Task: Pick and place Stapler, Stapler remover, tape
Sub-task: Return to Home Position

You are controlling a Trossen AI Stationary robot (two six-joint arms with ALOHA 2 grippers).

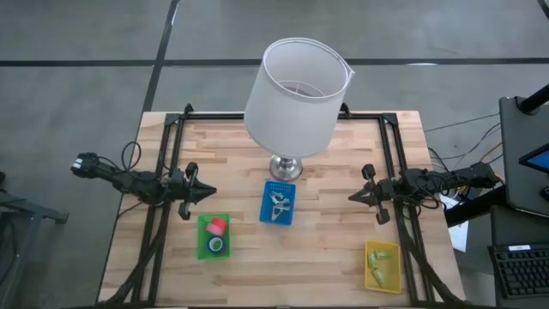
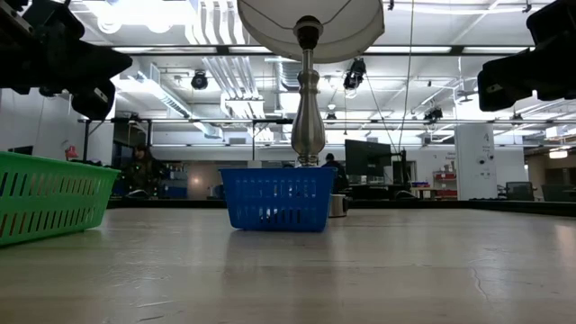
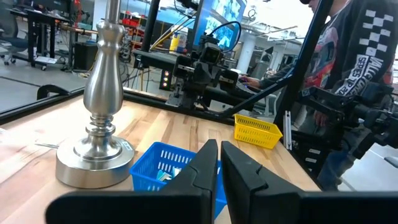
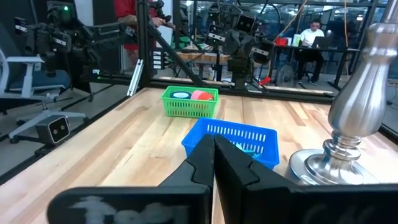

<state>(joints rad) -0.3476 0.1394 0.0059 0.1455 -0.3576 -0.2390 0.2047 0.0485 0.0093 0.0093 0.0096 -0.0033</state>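
Observation:
A green bin [image 1: 214, 235] holds a red tape roll [image 1: 217, 226] and a blue tape roll [image 1: 215, 245]; the right wrist view also shows the green bin [image 4: 190, 102] with both rolls. Pale small items [image 1: 279, 204] lie in a blue bin [image 1: 277, 202]. Yellow-green items [image 1: 382, 257] lie in a yellow bin [image 1: 383, 265]. My left gripper [image 1: 202, 194] hovers shut above the table, left of the blue bin. My right gripper [image 1: 353, 196] hovers shut to its right. Both point toward the middle, and neither holds anything.
A lamp with a metal base [image 1: 283, 166] and a wide white shade [image 1: 296, 86] stands just beyond the blue bin, between the arms. Black frame rails [image 1: 167, 154] run along both table sides. A person stands beyond the table's right side [image 3: 348, 56]. Bare wood lies along the near edge.

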